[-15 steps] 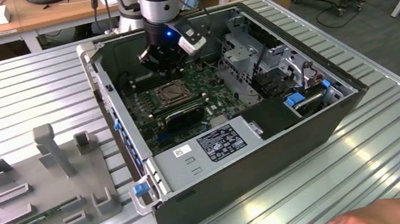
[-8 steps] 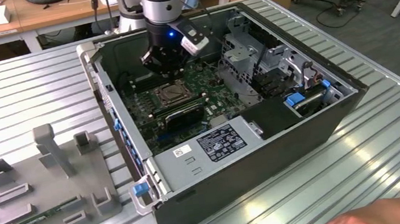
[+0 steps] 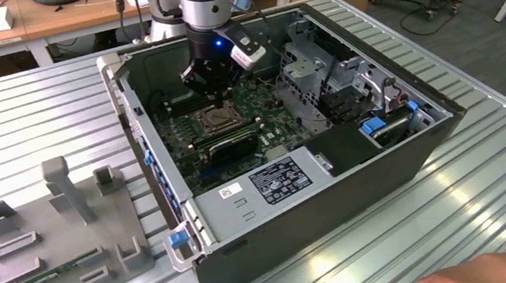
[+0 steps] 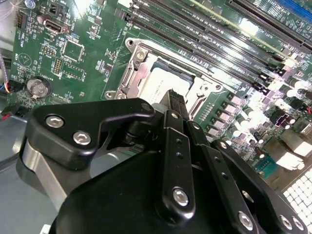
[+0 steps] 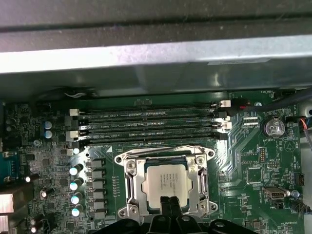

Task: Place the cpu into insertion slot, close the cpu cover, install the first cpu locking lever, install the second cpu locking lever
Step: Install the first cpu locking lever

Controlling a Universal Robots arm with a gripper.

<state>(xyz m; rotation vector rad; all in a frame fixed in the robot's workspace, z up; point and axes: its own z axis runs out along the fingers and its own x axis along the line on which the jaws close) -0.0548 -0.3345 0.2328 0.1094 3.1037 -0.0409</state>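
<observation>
Grey, ribbed metal is what I have under everything: the table (image 3: 29, 125) carries a grey fixture block (image 3: 57, 241) at about eight o'clock in the exterior view, and the open computer case (image 3: 335, 182) sits centre to four o'clock. Inside it I see the green motherboard (image 3: 264, 111), with my gripper (image 3: 219, 102) reaching down from twelve o'clock onto the insertion slot (image 3: 216, 120). A person's hand (image 3: 463, 278) shows at five o'clock on the table's edge.

In the first wrist view, the silvery cpu cover (image 5: 131, 183) lies flat around the socket, framing the cpu (image 5: 165, 183), whose dull metal top shows through the cut-out. The chip is seated in the slot. My fingertips (image 5: 168, 207) stand at six o'clock of the chip, drawn together into one narrow black point resting at its near edge, with nothing held between them. The long black memory slots (image 5: 151, 126) run across at twelve o'clock of the socket.

In the second wrist view, the same black fingers (image 4: 175, 105) come in over the chip (image 4: 163, 85), pressed together, tip at the cpu's edge inside the cover's frame (image 4: 131, 73).
</observation>
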